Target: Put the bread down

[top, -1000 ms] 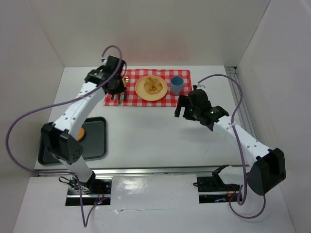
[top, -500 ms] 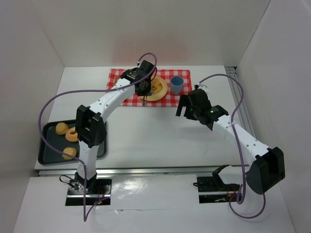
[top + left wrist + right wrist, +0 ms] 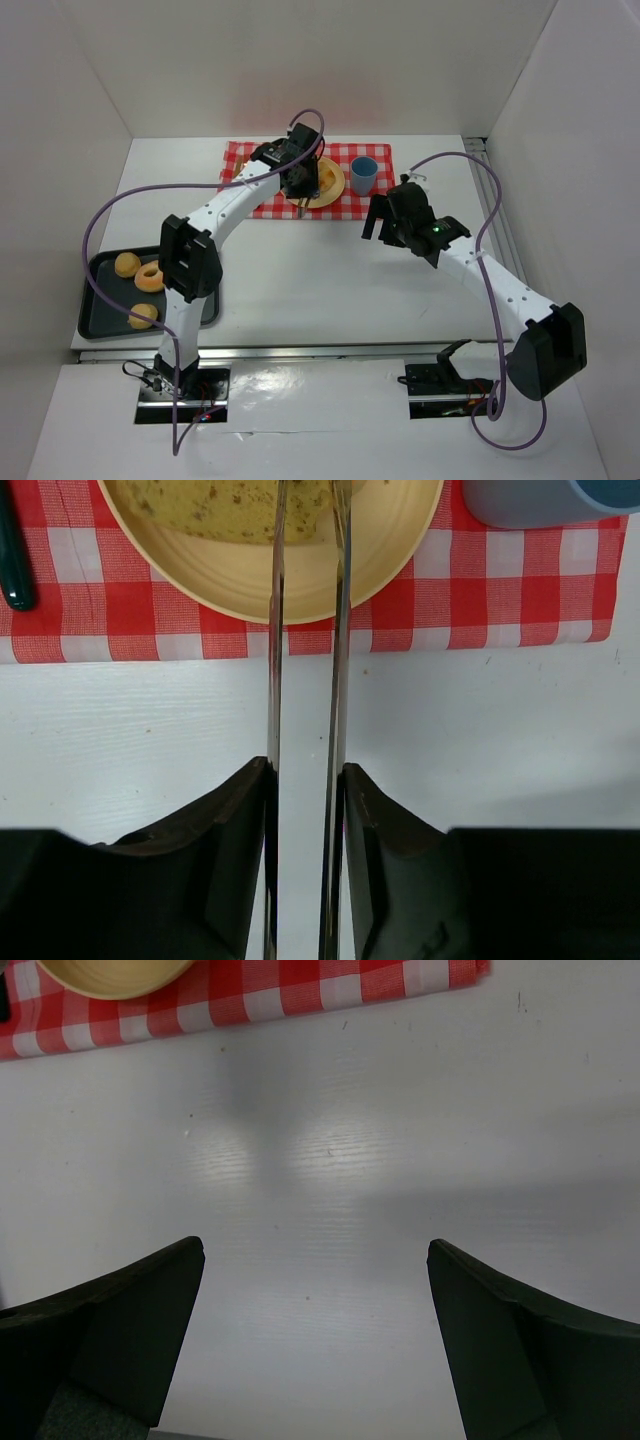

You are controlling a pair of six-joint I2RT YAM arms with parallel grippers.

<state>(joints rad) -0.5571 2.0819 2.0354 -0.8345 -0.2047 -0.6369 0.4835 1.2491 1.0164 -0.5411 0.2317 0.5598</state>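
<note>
L hand narrow on tongs at bread on plate; R hand wide

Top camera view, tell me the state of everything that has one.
left gripper, slightly parted over the bread, grip unclear
right gripper, open, empty
bread, lying on the plate
blue cup, upright on the cloth
tray, holding three pastries

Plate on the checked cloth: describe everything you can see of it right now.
The plate is round, pale yellow and smooth, with a shallow raised rim; it looks like plastic or ceramic. It lies flat on the red-and-white checked cloth, close to the cloth's near edge. Speckled bread rests in it, and the metal tongs reach in over its rim. A blue cup stands beside it.
</note>
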